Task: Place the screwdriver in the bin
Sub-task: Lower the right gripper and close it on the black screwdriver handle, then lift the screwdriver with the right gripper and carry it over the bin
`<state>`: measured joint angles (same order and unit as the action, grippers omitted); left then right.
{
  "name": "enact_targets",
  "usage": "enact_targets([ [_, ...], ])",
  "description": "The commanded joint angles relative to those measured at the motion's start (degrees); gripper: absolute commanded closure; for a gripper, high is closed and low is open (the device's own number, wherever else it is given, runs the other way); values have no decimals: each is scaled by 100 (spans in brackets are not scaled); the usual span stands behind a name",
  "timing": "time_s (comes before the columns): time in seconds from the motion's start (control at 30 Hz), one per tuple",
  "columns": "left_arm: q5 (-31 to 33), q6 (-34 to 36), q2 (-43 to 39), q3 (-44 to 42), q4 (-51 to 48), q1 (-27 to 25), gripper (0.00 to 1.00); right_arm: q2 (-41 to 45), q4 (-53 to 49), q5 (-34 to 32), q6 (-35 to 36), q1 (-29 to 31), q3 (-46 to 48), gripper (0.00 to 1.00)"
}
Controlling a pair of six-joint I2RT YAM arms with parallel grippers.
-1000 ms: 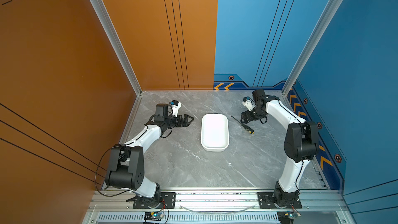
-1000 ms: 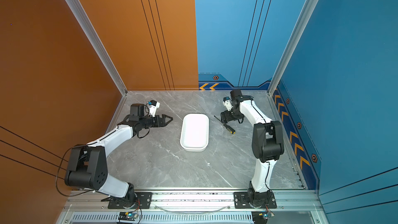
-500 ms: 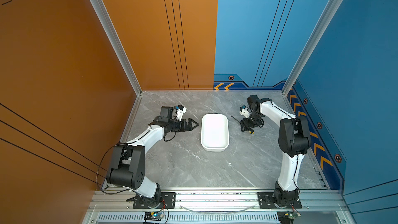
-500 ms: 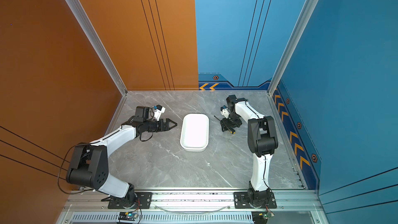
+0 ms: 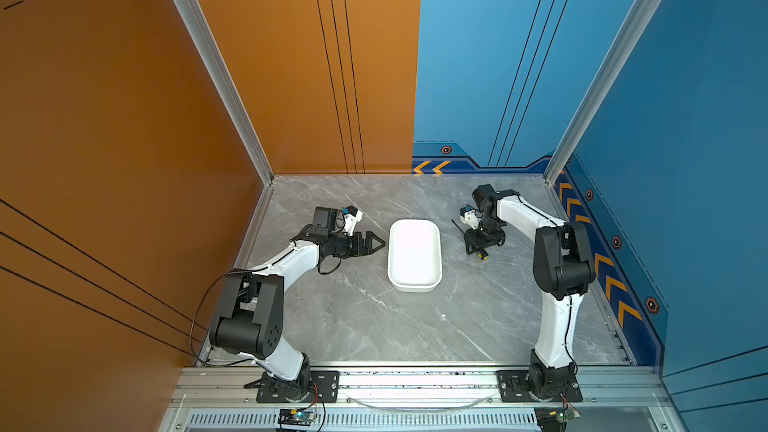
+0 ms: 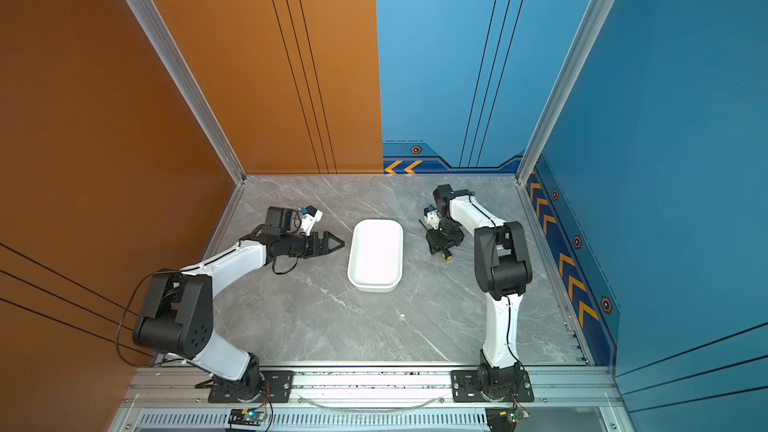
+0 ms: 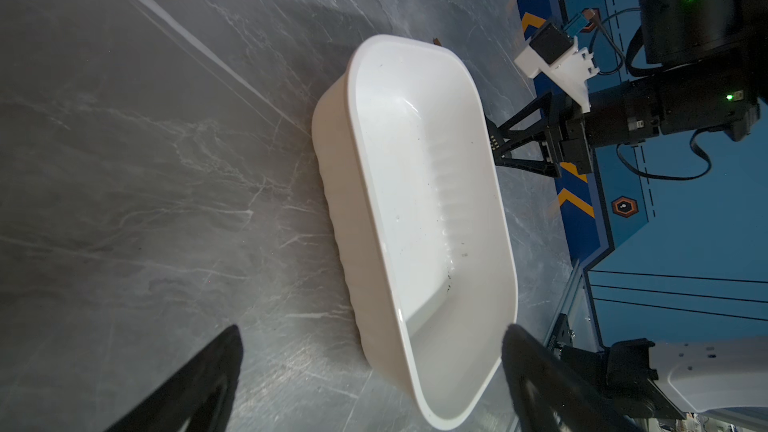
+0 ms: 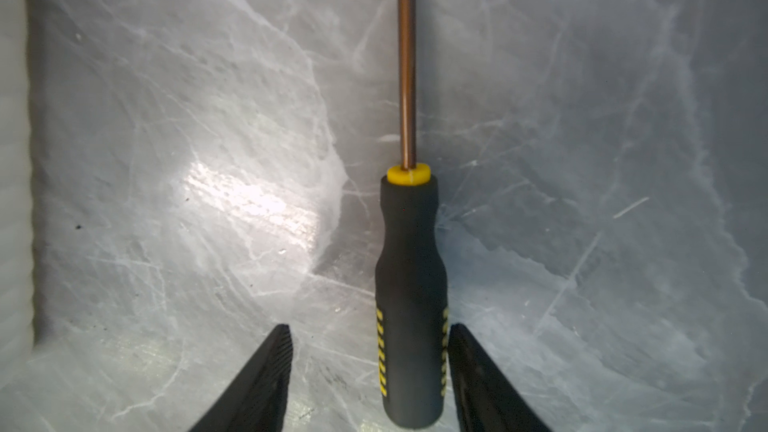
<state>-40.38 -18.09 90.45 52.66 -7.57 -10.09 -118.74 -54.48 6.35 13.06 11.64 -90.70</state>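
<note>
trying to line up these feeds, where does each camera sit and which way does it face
Top views: high at the front, looking down at the table, both arms, the bin.
Left wrist: on the left arm, facing across the bin toward the right gripper; own fingertips show.
Right wrist: on the right arm, looking down at the screwdriver between its fingers.
Shared: both wrist views show the marble table.

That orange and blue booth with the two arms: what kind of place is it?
Probably a robot test cell: two arms bolted to a rail, a marble-look tabletop, walled by coloured panels, holding only a white bin and a screwdriver.
</note>
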Motion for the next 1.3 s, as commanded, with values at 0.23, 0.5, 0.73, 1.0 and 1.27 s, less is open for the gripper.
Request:
enact_targets([
  [0.23, 28, -19, -106, -64, -186, -29, 2, -240, -37, -139, -250, -3, -133, 56],
  [0.5, 83, -19, -210, -169, -217, -53, 2, -244, -3, -73, -480, -17, -150, 83],
  [0.73, 89, -27, -214, -195, -227, -88, 2, -277, 0, 109, -1058, -49, -151, 100],
  [1.0, 48, -63, -283, -200, -227, -133, 2, 236, 5, 709, -2241, -152, -142, 100],
  [1.27, 39, -105, -244, -192, -218, -134, 2, 1275, 7, 517, -2914, 153, 205, 100],
])
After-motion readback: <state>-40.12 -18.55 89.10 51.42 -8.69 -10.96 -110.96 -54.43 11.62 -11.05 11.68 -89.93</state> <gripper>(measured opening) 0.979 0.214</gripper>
